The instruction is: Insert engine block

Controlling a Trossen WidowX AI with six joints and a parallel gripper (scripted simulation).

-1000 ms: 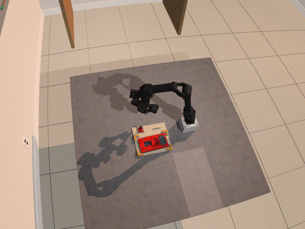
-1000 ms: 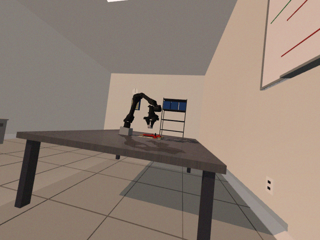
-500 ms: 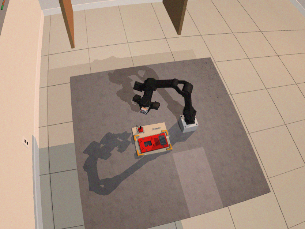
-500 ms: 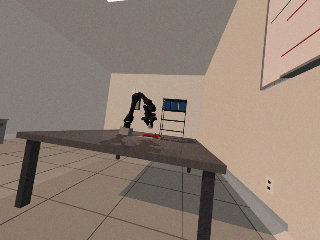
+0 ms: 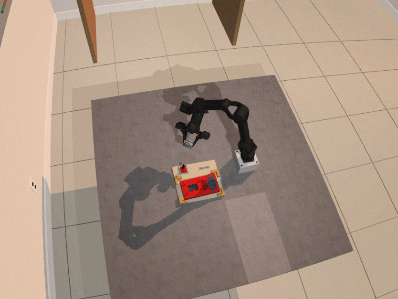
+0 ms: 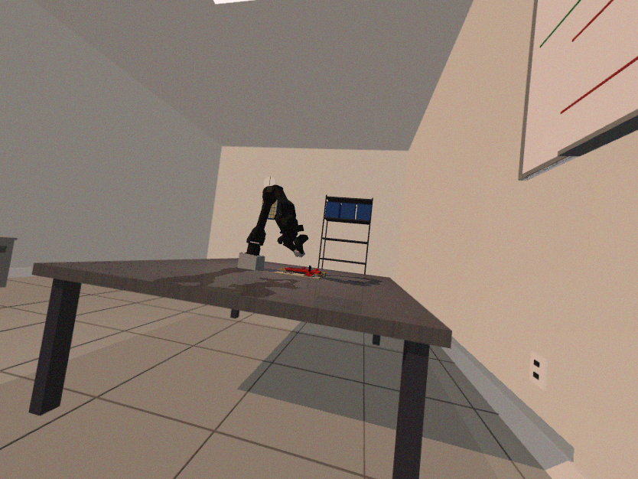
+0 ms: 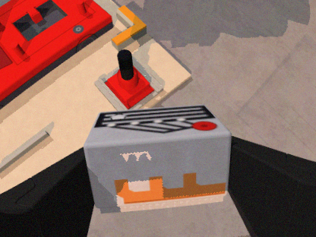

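My gripper (image 5: 189, 144) (image 6: 297, 252) (image 7: 156, 149) is shut on the engine block (image 5: 187, 144) (image 7: 157, 158), a grey box with a black-and-white striped top, a red dot and an orange notched band on its side. I hold it in the air above the table, just beyond the board's far edge. The red car body (image 5: 199, 186) (image 6: 297, 269) (image 7: 30, 47) lies on the beige board (image 5: 195, 167) (image 7: 66, 108), with a dark rectangular opening (image 5: 193, 187) (image 7: 38, 17). The rib in the opening can be made out.
A black knob on a red base (image 5: 183, 168) (image 7: 127, 79) stands at the board's corner close to the block. Orange corner brackets (image 5: 182, 201) (image 7: 129, 29) frame the car body. The arm's white base (image 5: 246, 162) (image 6: 251, 261) stands to the right of the board.
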